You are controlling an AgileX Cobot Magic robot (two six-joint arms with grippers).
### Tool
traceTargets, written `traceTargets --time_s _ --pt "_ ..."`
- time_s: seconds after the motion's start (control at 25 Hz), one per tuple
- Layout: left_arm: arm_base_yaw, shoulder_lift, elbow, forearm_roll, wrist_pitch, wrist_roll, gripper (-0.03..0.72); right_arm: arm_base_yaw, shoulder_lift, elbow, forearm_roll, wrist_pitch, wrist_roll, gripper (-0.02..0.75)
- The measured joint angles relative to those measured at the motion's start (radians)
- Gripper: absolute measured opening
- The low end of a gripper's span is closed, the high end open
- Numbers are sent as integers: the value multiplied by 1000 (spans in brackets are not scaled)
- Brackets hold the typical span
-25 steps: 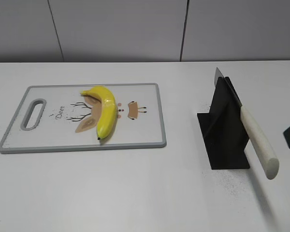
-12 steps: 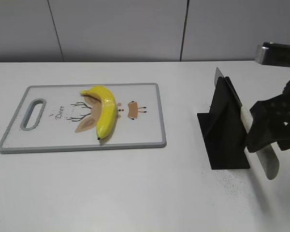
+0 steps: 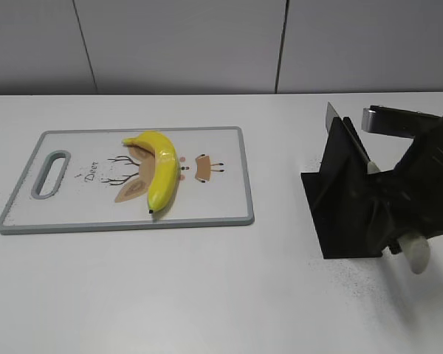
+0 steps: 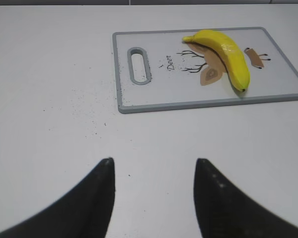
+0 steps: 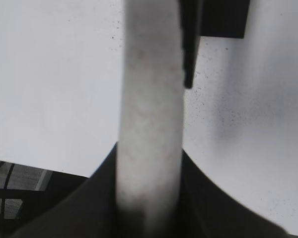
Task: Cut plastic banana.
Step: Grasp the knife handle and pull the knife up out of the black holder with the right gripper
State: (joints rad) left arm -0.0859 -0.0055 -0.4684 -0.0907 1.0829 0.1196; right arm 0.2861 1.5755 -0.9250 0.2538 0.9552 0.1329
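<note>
- Since the right wrist view is blurry up close, the right gripper (image 5: 150, 198) is tough to read, but its dark fingers (image 5: 102, 191) sit on both sides of the pale knife handle (image 5: 151, 114), so it looks clamped on it.
- Same gripper in the exterior view is a black lump covering most of the handle, only the rounded off-white butt end (image 3: 416, 251) pokes out below.
- Knife blade (image 3: 331, 115) is mostly buried in the black knife stand (image 3: 343, 199), just a grey corner shows at the top.
- That stand is a matte, angular wedge on a flat base, near the table's right edge.
- Left gripper (image 4: 154, 196) is spread wide with nothing between the two curved black fingers (image 4: 102, 191), hovering over bare white table (image 4: 49, 74). Their bases are cut off by the frame.
- Plastic banana (image 3: 160, 169) is glossy yellow, curved, lying on the cutting board (image 3: 221, 210), well apart from both grippers.
- Board is white with a grey rim, a slotted handle hole and a little deer print that the banana partly hides.
- Table has some fine dark specks scattered on it.
</note>
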Motion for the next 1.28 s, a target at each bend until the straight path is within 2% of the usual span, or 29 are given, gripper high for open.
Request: traceTargets --time_s 0.36,0.88,1.28 --pt "0 0 0 0 0 0 495 2 -14 -52 13 54 26 173" --pt "0 0 0 0 0 0 494 2 -215 -76 -32 93 99 169" --pt "0 0 -8 0 -21 2 489 2 -257 -266 -67 142 76 168"
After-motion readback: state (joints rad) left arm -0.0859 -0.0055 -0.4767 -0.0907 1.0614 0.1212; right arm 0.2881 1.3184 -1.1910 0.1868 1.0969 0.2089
